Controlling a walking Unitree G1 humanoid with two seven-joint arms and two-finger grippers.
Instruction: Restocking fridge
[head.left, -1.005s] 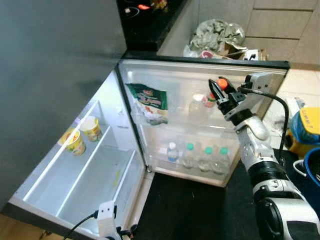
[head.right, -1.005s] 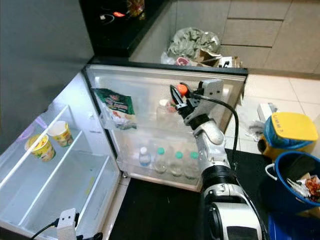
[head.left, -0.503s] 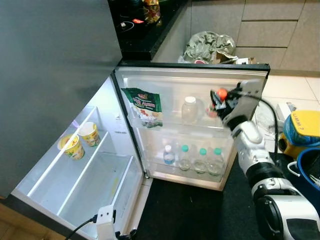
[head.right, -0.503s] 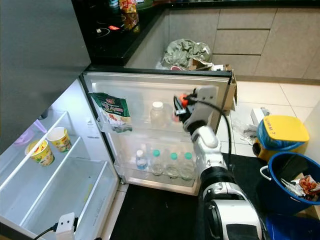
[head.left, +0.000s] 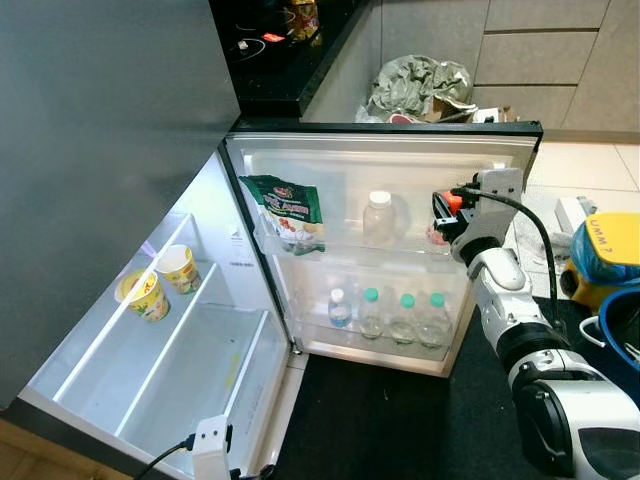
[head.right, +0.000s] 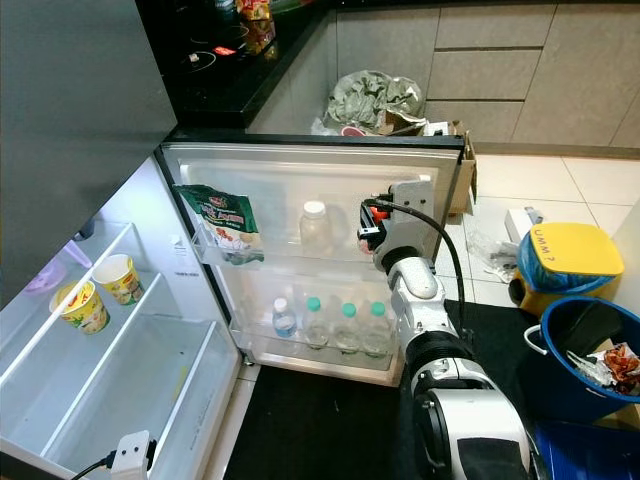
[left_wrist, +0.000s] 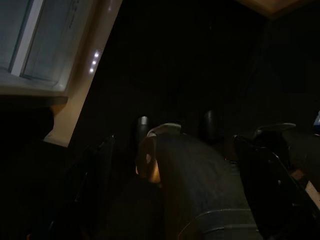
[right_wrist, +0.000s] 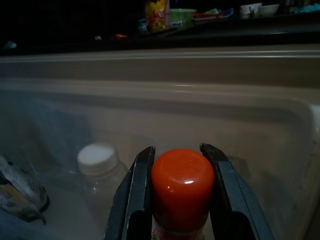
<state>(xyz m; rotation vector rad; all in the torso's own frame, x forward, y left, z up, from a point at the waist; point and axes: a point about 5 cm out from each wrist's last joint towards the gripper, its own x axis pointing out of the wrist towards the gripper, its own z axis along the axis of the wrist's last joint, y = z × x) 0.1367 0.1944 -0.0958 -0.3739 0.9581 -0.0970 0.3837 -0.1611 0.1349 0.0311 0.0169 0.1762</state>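
Observation:
The fridge door (head.left: 300, 165) stands open with its inner shelves facing me. My right gripper (head.left: 443, 206) reaches into the upper door shelf at its right end and is shut on the orange cap of a bottle (right_wrist: 182, 186); the black fingers (right_wrist: 137, 195) press both sides of the cap. A clear white-capped bottle (head.left: 377, 219) stands in the same shelf to its left, and a green snack bag (head.left: 288, 212) sits at the left end. Several small bottles (head.left: 400, 318) with green caps line the lower door shelf. The left wrist view is dark, and the left arm hangs idle.
Two yellow cups (head.left: 160, 281) stand on a shelf inside the fridge at left. A yellow bin (head.left: 607, 247) and a blue bucket (head.right: 585, 345) stand on the floor at right. A black mat (head.left: 380, 420) lies before the door. A stuffed bag (head.left: 422, 82) lies behind the door.
The camera shifted slightly. My right gripper has lowered the orange-capped bottle further into the upper door shelf at its right end, still shut on the cap.

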